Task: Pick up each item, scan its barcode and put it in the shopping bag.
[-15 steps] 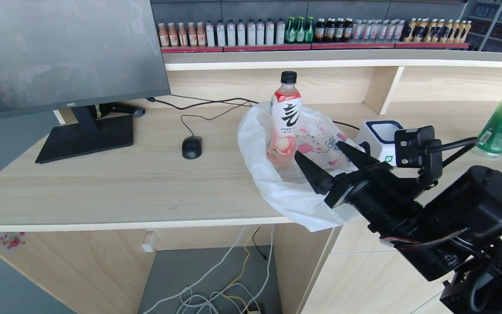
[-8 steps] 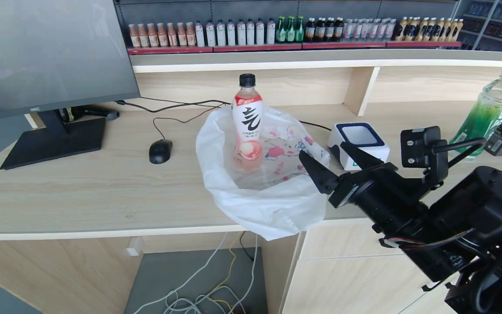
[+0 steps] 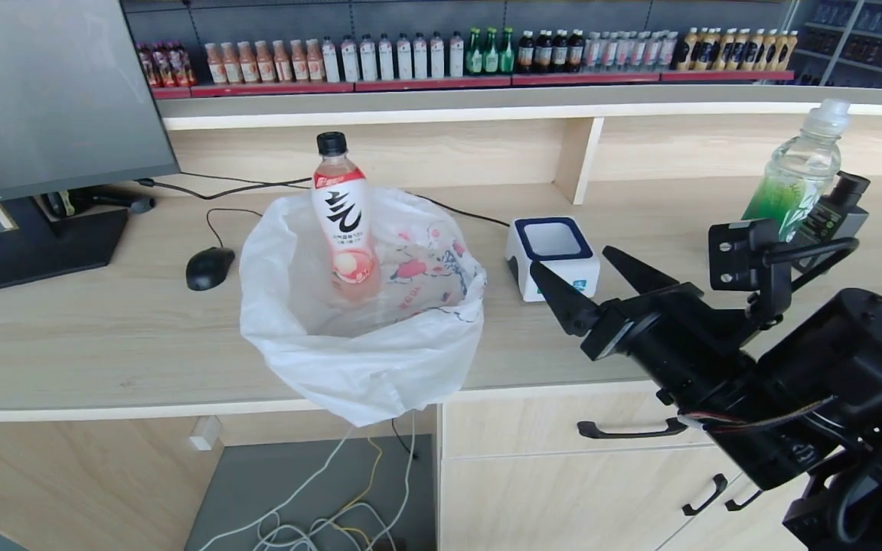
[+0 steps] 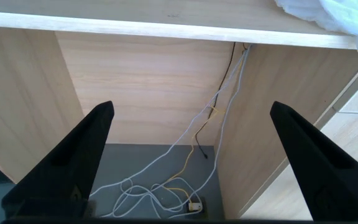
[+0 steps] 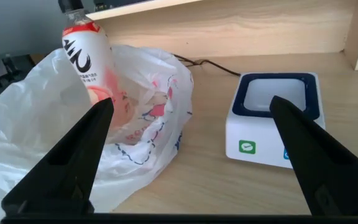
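Pink drink bottle w/ black cap (image 3: 343, 222) (image 5: 89, 62) stands upright inside the white plastic shopping bag (image 3: 357, 360) (image 5: 36, 137), mouth of bag open, bag sitting on the light wood counter (image 3: 104, 337) w/ its lower fold hanging over the front edge. Right gripper (image 3: 571, 258) (image 5: 191, 102) comes in from the lower right on a black arm, held high over the counter front, tips aimed toward bag and the white box scanner w/ dark blue rim (image 3: 556, 256) (image 5: 272, 124); its 2 fingers are spread wide, nothing betw them. Left gripper (image 4: 191, 106) sits out in front of the counter edge, facing the recess under it where loose cables (image 4: 185, 186) hang; its 2 fingers also wide apart, nothing held. Scanner is just beside the bag, a narrow strip of wood betw them. Clear bottle w/ green label (image 3: 793, 176) stands far right, well apart from scanner, a dark bottle w/ black top touching or just beside it. Black mouse (image 3: 209, 268) lies near the bag's other side, dark monitor (image 3: 43, 92) past it. Drawers w/ black handles (image 3: 625, 430) sit under the counter below the right arm.
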You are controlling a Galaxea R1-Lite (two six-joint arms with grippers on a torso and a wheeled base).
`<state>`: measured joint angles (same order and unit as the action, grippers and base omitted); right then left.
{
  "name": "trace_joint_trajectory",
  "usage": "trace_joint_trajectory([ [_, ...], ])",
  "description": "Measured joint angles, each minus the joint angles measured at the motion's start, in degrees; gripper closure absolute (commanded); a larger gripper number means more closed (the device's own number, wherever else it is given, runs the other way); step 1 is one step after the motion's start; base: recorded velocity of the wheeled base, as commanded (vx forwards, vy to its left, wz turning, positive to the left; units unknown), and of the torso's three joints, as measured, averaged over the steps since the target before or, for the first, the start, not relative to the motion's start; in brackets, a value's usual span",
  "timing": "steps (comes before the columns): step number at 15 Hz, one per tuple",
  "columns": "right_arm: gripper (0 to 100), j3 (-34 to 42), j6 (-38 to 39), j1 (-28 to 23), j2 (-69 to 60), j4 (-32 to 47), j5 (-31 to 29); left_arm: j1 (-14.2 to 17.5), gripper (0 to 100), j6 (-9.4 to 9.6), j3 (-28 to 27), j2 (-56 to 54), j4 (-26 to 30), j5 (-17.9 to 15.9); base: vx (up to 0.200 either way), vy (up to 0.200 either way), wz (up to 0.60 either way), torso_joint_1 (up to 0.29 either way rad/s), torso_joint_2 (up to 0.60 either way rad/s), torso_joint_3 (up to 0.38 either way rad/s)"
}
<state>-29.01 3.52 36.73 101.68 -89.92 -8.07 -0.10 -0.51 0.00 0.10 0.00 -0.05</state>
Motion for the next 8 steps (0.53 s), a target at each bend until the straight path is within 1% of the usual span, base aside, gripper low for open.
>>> trace_joint_trajectory([
  [8, 0, 1.21, 0.2, 0.0, 0.3, 0.0, 0.02, 0.0, 0, 0.0, 0.0, 0.0, 0.0, 0.02, 0.0, -0.2, 0.0, 0.002, 0.0, 0.003],
])
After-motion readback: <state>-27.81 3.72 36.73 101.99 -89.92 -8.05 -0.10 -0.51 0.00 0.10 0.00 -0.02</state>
